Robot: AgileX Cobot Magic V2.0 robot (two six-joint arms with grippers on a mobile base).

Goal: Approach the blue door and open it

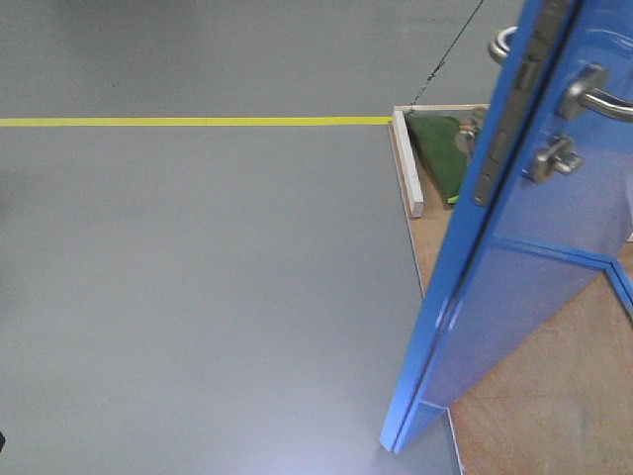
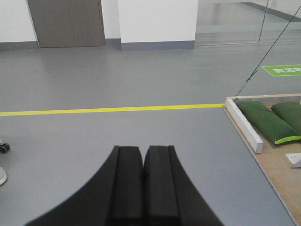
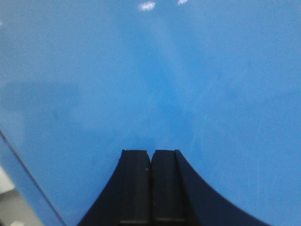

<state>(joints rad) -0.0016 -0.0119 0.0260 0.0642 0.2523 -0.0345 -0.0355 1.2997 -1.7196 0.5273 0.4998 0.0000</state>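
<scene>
The blue door (image 1: 514,287) stands ajar at the right of the front view, its free edge toward me. A silver lever handle (image 1: 596,96), a thumb-turn (image 1: 552,156) and a dark latch plate (image 1: 504,129) show near its top. My right gripper (image 3: 151,151) is shut and empty, its tips close against the glossy blue door (image 3: 150,75) that fills that view. My left gripper (image 2: 143,148) is shut too, holding nothing, over bare grey floor to the left of the door's platform. Neither gripper shows in the front view.
A yellow floor line (image 1: 198,121) crosses the grey floor. The door stands on a wooden platform (image 1: 554,396) with a white batten (image 1: 407,163) and green sandbags (image 2: 265,120) on it. A thin dark cable (image 2: 263,59) runs up at the right. A far wall has a grey door (image 2: 66,22).
</scene>
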